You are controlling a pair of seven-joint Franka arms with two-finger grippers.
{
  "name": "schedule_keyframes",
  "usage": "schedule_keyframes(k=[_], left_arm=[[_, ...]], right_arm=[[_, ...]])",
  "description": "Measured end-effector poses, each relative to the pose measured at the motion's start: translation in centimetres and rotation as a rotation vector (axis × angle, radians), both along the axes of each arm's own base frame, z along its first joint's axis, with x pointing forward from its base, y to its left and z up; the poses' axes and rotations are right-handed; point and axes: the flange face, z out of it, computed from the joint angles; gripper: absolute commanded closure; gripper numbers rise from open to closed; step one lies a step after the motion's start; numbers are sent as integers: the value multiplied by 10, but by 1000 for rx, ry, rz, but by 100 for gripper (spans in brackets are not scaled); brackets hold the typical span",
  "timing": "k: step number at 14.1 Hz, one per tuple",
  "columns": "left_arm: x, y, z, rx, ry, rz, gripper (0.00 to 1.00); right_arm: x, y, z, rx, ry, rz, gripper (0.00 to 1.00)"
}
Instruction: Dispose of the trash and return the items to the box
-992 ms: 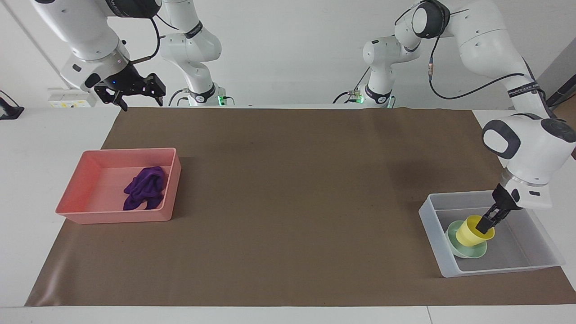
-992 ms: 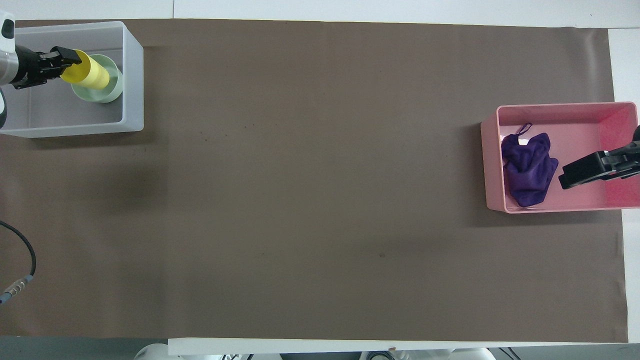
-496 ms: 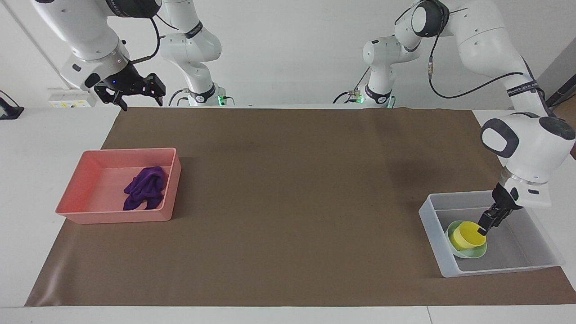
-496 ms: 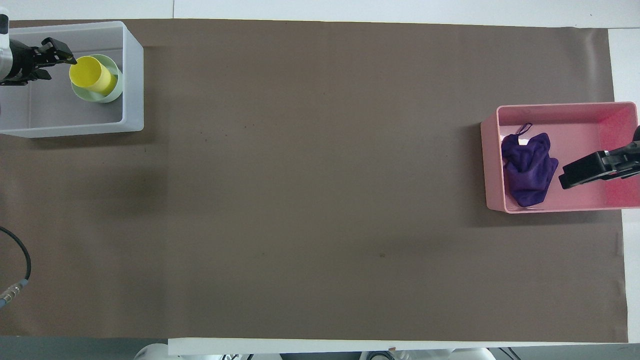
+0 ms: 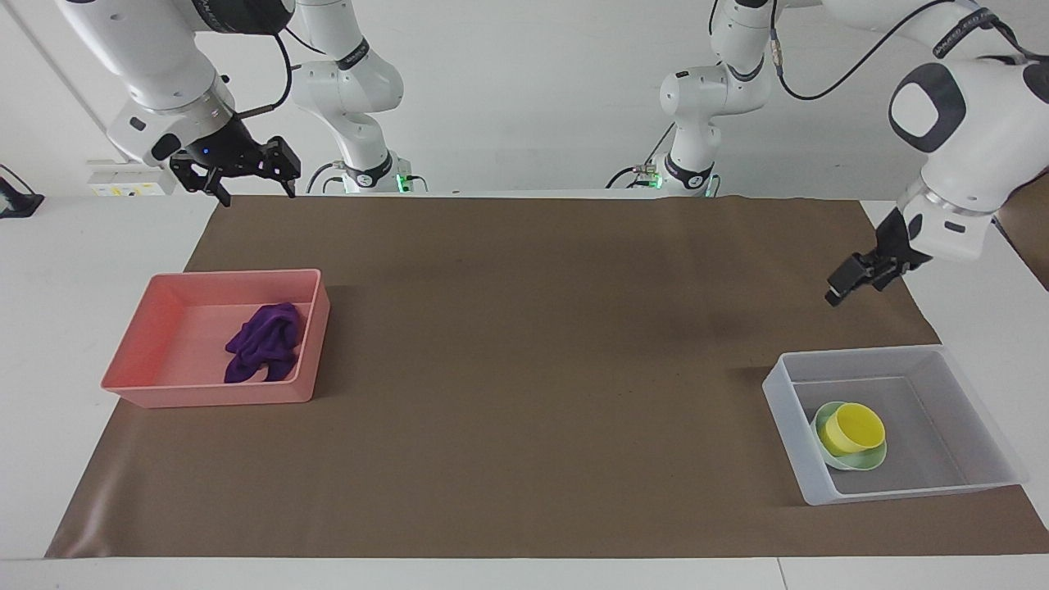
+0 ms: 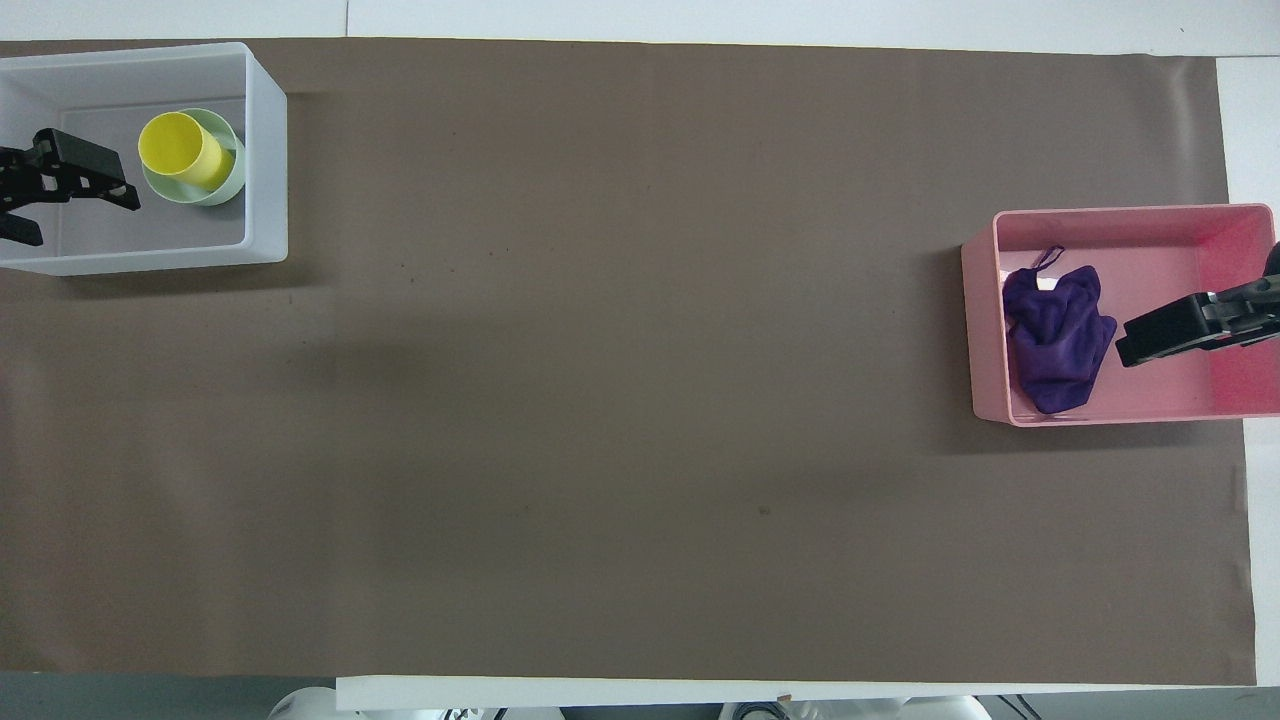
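The yellow cup (image 5: 853,428) stands upright in the mint-green bowl (image 5: 867,464), inside the translucent box (image 5: 788,411) at the left arm's end of the table. They also show in the overhead view: cup (image 6: 178,150), bowl (image 6: 226,186), box (image 6: 266,150). My left gripper (image 5: 837,293) is open and empty, raised well above the box; the overhead view (image 6: 78,212) shows it over the box beside the cup. The purple cloth (image 5: 262,340) (image 6: 1055,335) lies in the pink tray (image 5: 205,395) (image 6: 1150,222). My right gripper (image 5: 256,190) (image 6: 1130,350) is open, held high over the tray, and waits.
A brown mat (image 5: 524,344) covers most of the table, with white table surface (image 5: 65,270) around it. The box and the pink tray stand at the two ends of the mat.
My left gripper has let go of the yellow cup and risen out of the box. The cup has gone from tilted to upright in the bowl. The right arm has barely moved.
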Motion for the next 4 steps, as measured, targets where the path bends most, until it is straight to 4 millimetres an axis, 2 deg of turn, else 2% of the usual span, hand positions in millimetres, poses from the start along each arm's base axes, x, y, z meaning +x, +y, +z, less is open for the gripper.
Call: schedule_keyframes(k=[2,4], left_arm=[[-33,-5,30,3,0,-56,0],[-60,-6,51,21,-34,-91,0]], right_arm=[[0,0,0,0,-1,0,0],[2,0,-1,0,-12,0,0]])
